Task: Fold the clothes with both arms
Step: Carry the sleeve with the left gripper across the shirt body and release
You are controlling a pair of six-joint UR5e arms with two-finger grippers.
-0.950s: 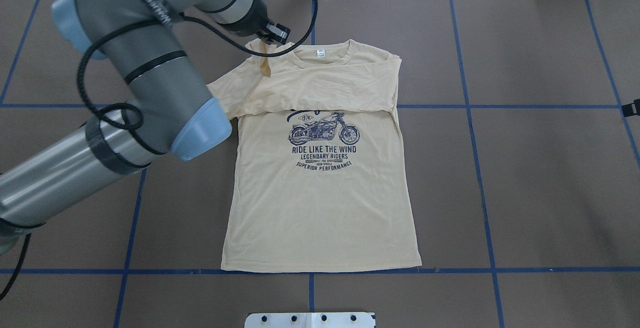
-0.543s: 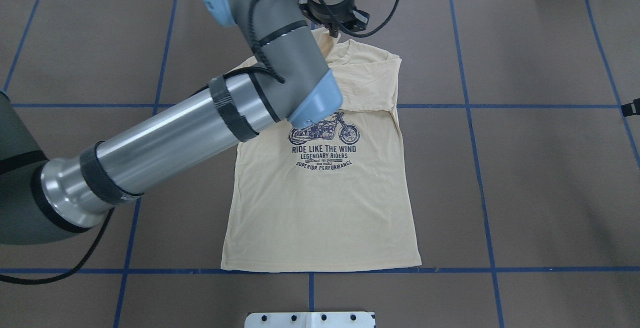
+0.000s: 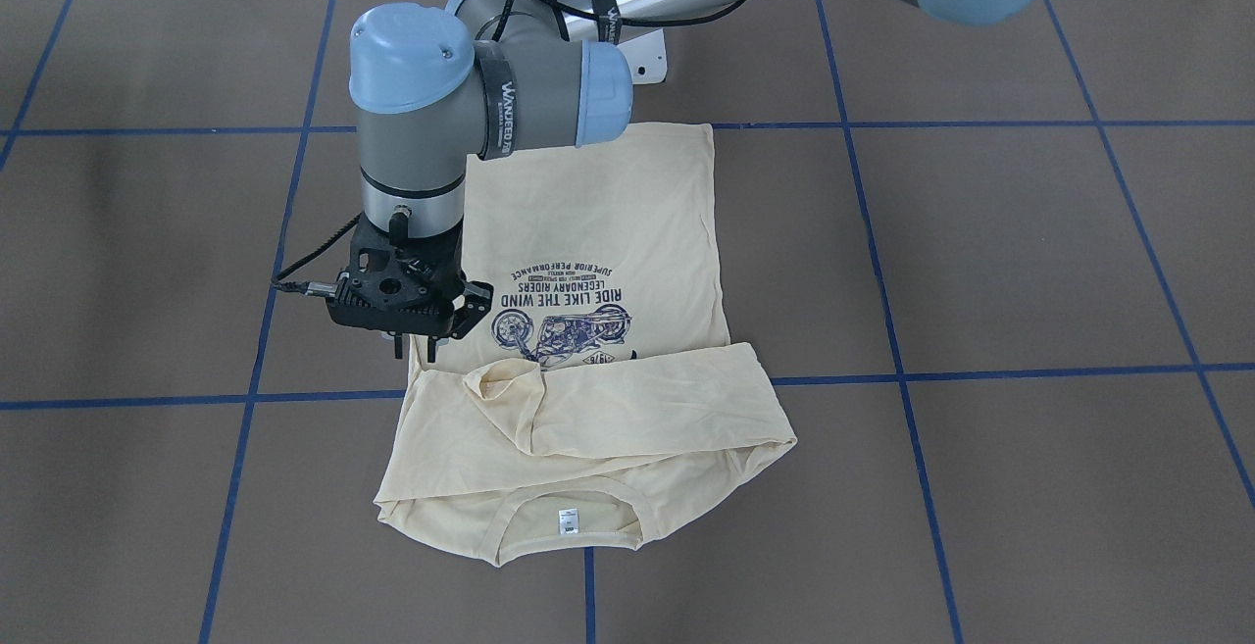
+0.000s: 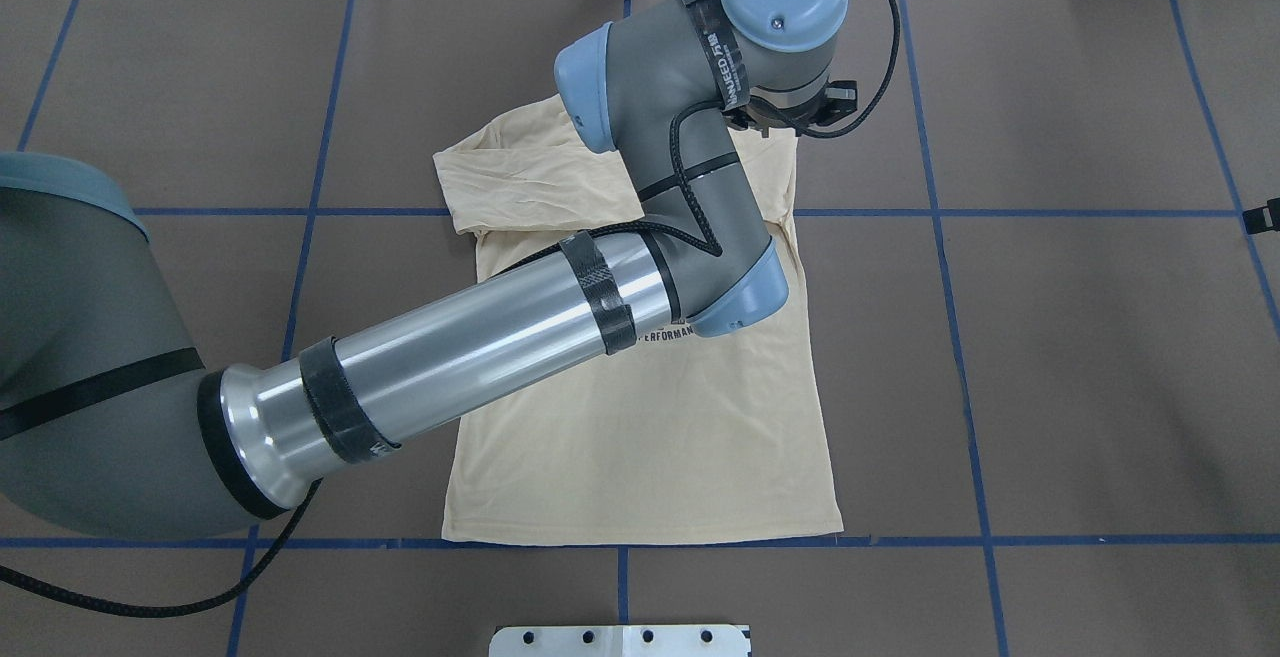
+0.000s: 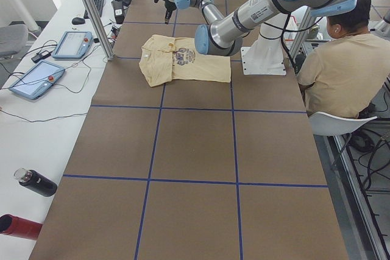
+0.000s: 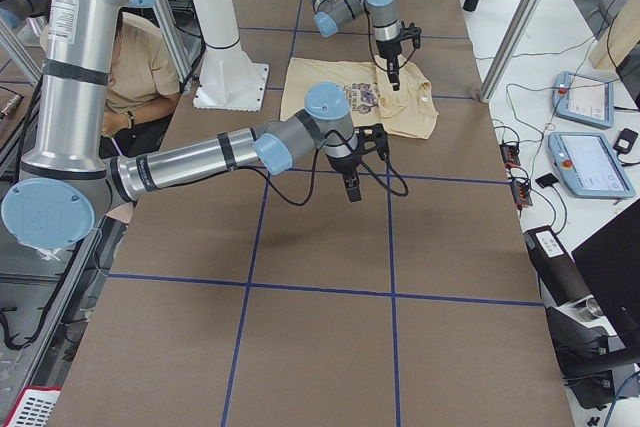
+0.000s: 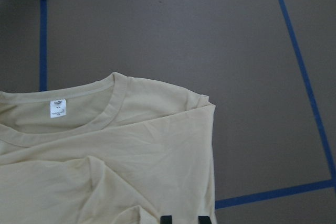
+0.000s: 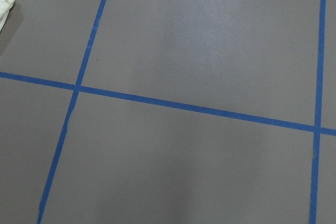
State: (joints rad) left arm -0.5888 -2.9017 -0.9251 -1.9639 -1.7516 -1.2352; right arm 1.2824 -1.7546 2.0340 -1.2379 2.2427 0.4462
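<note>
Cream-yellow cloth, the long-sleeved T-shirt (image 3: 608, 232) lies print-up on the brown table (image 3: 980, 262) directly in front of the white base plate (image 4: 620, 640), hem nearest the base plate, neck label (image 3: 565, 521) farthest from it; both sleeves are laid across the chest, covering the top of the navy print (image 3: 559, 316). The left gripper (image 3: 416, 348) hangs over the shoulder edge on the robot's right, at the shirt's end away from the base plate, jaws a little apart and holding nothing, fingertips (image 7: 166, 219) well above the cloth; the right gripper (image 6: 352, 190) stands off the shirt, and whether it is parted or closed cannot be told. The sleeve fold looks done; the next move likely calls for both arms to pinch the thin cloth at 2 corners and carry it evenly over the body. As for containers, a black bottle (image 5: 35, 182) and a red bottle (image 5: 18, 226) lie well away from the base plate; their contents are hidden.
</note>
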